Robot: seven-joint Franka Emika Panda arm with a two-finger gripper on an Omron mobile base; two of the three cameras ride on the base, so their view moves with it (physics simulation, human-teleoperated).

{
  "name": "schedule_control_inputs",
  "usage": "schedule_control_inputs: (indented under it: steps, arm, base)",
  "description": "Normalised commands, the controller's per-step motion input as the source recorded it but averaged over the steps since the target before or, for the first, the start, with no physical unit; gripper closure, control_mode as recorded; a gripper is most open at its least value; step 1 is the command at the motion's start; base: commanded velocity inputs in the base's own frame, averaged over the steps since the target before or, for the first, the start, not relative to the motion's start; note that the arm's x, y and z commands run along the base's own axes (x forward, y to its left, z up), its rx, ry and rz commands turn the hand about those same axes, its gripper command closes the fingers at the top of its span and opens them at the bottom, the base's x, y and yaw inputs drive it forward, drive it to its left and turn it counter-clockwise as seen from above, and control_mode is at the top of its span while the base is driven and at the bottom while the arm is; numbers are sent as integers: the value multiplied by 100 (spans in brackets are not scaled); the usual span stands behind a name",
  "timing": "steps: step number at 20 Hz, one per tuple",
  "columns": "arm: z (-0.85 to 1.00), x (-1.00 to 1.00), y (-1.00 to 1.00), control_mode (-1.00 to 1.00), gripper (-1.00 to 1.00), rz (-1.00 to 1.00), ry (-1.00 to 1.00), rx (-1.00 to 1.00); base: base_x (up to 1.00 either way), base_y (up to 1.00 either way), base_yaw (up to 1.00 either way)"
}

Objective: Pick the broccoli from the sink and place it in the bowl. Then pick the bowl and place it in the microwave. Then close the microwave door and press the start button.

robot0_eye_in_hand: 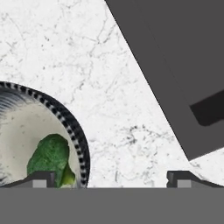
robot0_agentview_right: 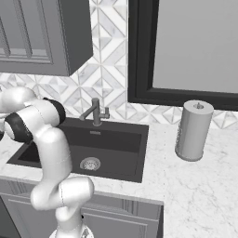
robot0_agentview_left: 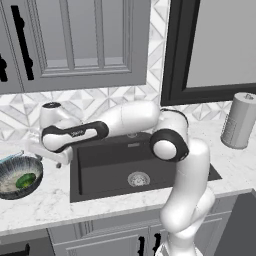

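Note:
The bright green broccoli lies inside the wide bowl, which stands on the marble counter left of the dark sink. In the hand view the broccoli rests against the bowl's cream inside, near its dark streaked rim. My gripper hovers over the counter between bowl and sink, arm stretched left. Its fingertips stand wide apart, open, holding nothing, and the gripper is over bare marble. The sink fills the upper right there. The microwave and its door are out of view.
A grey faucet rises behind the sink, whose silver drain lies in the basin. A grey cylinder stands on the counter to the right. Grey cabinets hang above, beside a black-framed panel.

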Motion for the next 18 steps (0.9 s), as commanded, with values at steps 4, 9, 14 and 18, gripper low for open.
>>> schedule_control_inputs:
  steps: [4, 9, 14, 18]
  arm:
    - [-3, 35, 20, -100, -100, 1, 10, 0]
    - [0, 37, 46, -100, -100, 0, 11, -7]
    - [-6, 23, 34, -100, -100, 0, 6, -7]
    - [-28, 0, 2, -100, -100, 7, 0, 0]
  base:
    - [0, 0, 0]
    - [0, 0, 0]
    - [0, 0, 0]
    - [0, 0, 0]
